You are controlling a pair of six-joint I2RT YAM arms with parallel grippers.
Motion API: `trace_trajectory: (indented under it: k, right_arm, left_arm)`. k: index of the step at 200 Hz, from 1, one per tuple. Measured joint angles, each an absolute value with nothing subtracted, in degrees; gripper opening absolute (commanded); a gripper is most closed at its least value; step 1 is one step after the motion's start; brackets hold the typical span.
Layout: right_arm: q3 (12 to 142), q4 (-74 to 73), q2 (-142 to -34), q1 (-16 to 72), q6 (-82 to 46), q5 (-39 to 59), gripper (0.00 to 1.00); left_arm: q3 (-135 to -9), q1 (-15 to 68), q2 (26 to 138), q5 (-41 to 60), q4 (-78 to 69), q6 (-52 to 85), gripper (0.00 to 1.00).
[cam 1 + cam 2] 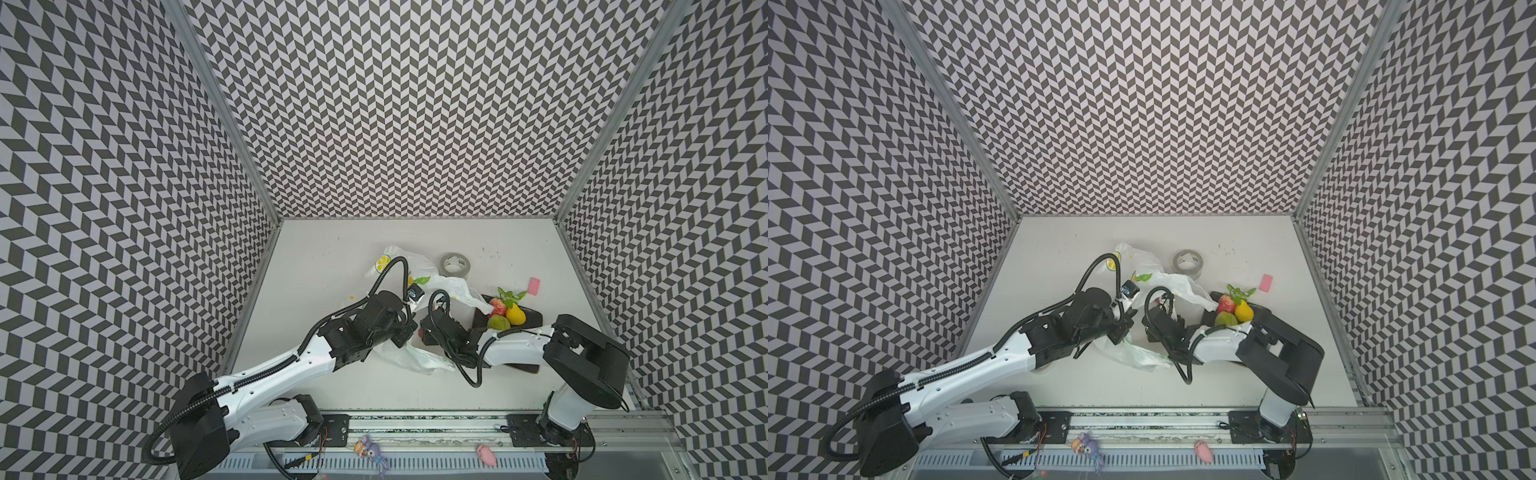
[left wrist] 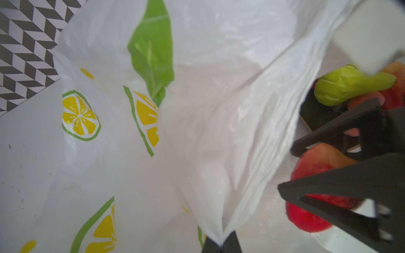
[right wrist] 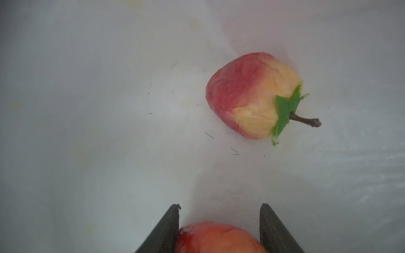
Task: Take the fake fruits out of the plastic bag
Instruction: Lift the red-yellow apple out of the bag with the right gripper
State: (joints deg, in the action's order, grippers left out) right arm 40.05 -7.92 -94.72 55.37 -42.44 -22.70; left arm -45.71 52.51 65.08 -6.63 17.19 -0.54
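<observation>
Right claw (image 3: 219, 206) grips a red apple (image 3: 219, 238), mid-worktop (image 1: 332, 257). Left claw (image 2: 221, 243), just left, is clamped on the bag (image 2: 219, 109) edge.

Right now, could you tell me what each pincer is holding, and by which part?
The left pincer pinches a gathered fold of the plastic bag. The right pincer clamps a red-yellow fake apple across its sides.

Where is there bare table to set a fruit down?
Bare: the table between the plastic bag and left wall; also the near strip before the rail. Crowded: centre and right, with tape roll and dark tray of fake fruits.
</observation>
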Motion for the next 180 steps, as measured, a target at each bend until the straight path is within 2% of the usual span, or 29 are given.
trace_trajectory:
  k: [51, 96, 139, 180]
  right_arm:
    - [34.7, -7.9, -84.6, 55.5, -42.5, -18.6, 0.35]
    - [31.3, -3.6, -71.0, 56.2, -42.5, -14.7, 0.32]
    - [29.1, 7.1, -57.1, 56.5, -43.5, -14.2, 0.32]
    - [28.7, 19.3, -45.1, 56.4, -47.5, -18.3, 0.33]
  left_arm:
    - [-45.7, 52.5, 68.0, -9.1, 17.6, 1.2, 0.0]
    - [-45.9, 52.5, 68.8, -11.1, 17.4, 2.6, 0.0]
    - [-46.6, 52.1, 69.4, -12.8, 17.6, 3.3, 0.0]
    - [-46.9, 51.0, 69.2, -14.5, 17.8, 4.2, 0.0]
